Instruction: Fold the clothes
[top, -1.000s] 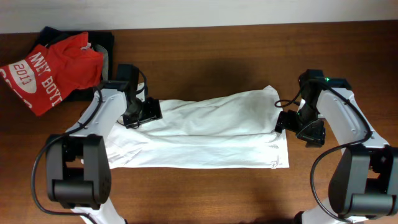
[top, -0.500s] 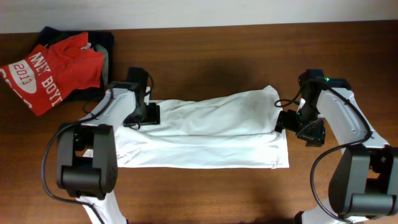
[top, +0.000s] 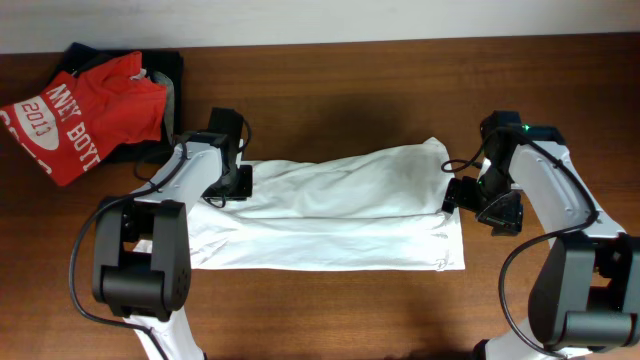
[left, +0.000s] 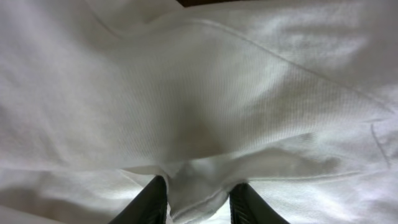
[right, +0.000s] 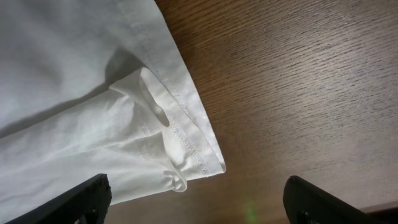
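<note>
T-shirt (top: 340, 215) fold inside left tool (left: 198, 202)

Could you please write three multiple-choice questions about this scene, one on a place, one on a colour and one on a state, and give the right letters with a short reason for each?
1. Where does the red shirt lie?
A) at the far left corner of the table
B) in the middle of the table
C) hanging off the table's near edge

2. What colour is the T-shirt spread across the middle of the table?
A) black
B) white
C) blue

3. How is the right end effector?
A) shut on the red shirt
B) shut on the T-shirt
C) open, gripping nothing

Answers:
1 A: the overhead view shows it up in the left corner.
2 B: the cloth is plainly white in every view.
3 C: its fingers stand wide apart above the shirt's hem.
</note>
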